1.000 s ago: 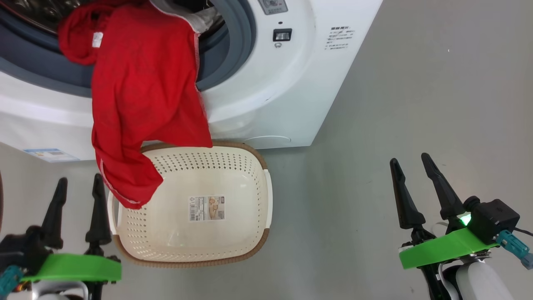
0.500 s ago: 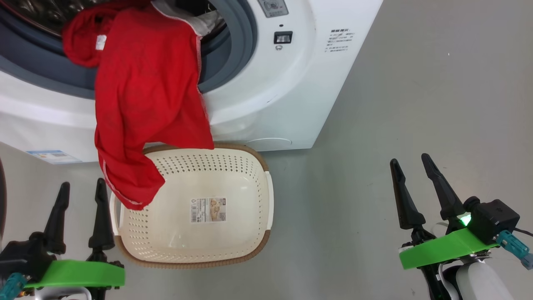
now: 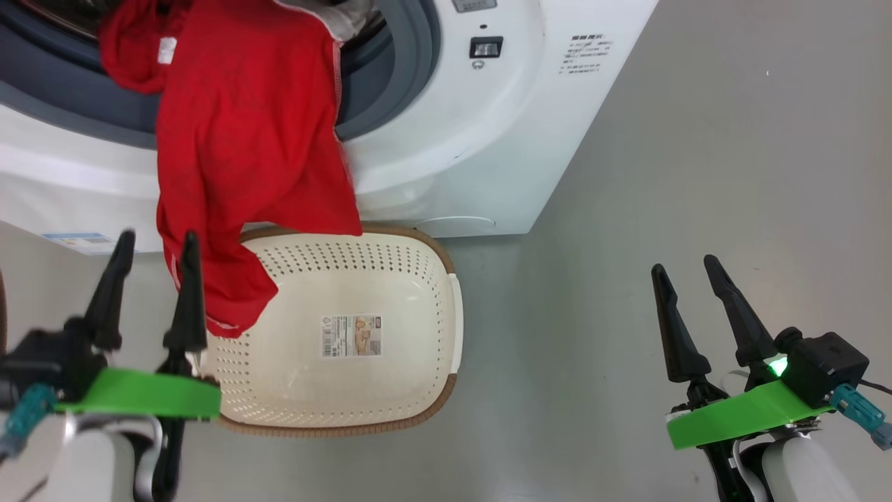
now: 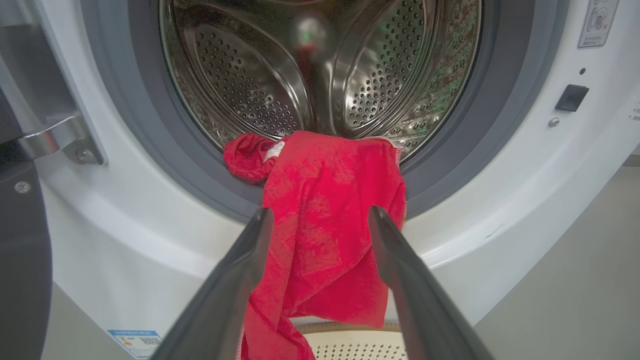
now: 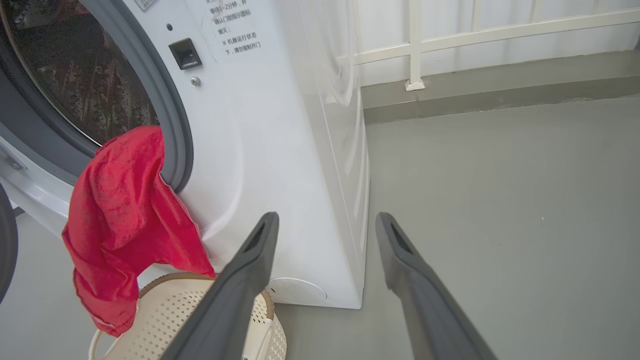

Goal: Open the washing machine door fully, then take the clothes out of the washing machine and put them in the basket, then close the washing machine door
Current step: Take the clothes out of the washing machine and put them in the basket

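We find the clothes [image 3: 244, 139] draped out of the mouth of the washing machine [image 3: 488, 153], straight ahead of the left tool [image 3: 157, 238]. Their long axis runs from the drum lip down the front panel. The upper end is bunched on the grey ring. The free lower end points down into the basket [image 3: 390, 279], crossing its rim on the side nearest the left tool. The basket sits on the floor against the machine front, just beside the left tool and well apart from the right tool [image 3: 683, 265]. The washing machine door [image 4: 22, 260] stands open on the outer side of the left tool.

Both tools are released, fingers spread, grasping nothing.

Compared with one second ago, the left tool has advanced. Its inner finger now overlaps the hanging hem, whereas before it stood short of the hem, beside the basket rim. The right tool has not shifted, and the clothes hang as before.
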{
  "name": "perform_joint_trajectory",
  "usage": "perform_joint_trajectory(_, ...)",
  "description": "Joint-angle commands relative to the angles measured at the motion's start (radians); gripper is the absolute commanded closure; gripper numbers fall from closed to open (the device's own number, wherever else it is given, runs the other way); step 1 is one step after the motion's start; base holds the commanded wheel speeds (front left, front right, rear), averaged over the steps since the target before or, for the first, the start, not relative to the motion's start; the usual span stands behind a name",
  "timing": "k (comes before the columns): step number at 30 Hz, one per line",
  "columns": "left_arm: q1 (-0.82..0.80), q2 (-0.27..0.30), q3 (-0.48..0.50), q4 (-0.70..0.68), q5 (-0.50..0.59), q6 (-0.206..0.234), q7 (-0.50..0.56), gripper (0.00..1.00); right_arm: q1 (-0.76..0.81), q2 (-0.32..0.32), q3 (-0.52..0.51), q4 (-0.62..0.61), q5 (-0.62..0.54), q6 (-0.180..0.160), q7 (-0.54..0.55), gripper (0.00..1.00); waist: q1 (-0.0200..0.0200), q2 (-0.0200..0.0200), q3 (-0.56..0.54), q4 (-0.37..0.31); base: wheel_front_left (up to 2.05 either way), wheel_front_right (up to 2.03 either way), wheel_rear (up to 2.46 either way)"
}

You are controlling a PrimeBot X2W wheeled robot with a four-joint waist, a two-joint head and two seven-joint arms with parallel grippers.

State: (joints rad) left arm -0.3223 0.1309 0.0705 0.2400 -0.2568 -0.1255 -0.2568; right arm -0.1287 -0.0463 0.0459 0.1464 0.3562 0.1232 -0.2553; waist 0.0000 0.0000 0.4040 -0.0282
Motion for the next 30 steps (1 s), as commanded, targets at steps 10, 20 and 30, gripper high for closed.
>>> perform_joint_trajectory(10, -0.277, 0.117, -0.074, 0.157, -0.022, -0.005, -0.005, 0.0, -0.038, -0.004, 0.035, -0.028, 0.012, 0.008, -0.006, 0.0, 0.0, 0.0, 0.045, -0.021, 0.0, 0.0, 0.0)
perform_joint_trajectory(20, -0.597, 0.172, -0.213, 0.47, -0.078, -0.005, 0.0, 0.0, -0.072, -0.004, 0.045, -0.035, 0.025, 0.008, -0.006, 0.0, 0.0, 0.0, 0.096, -0.041, 0.0, 0.0, 0.0)
perform_joint_trajectory(30, -0.83, 0.179, -0.31, 0.743, -0.145, -0.005, 0.084, 0.0, -0.089, -0.004, 0.048, -0.038, 0.028, 0.008, -0.006, 0.0, 0.0, 0.0, 0.126, -0.052, 0.0, 0.0, 0.0)
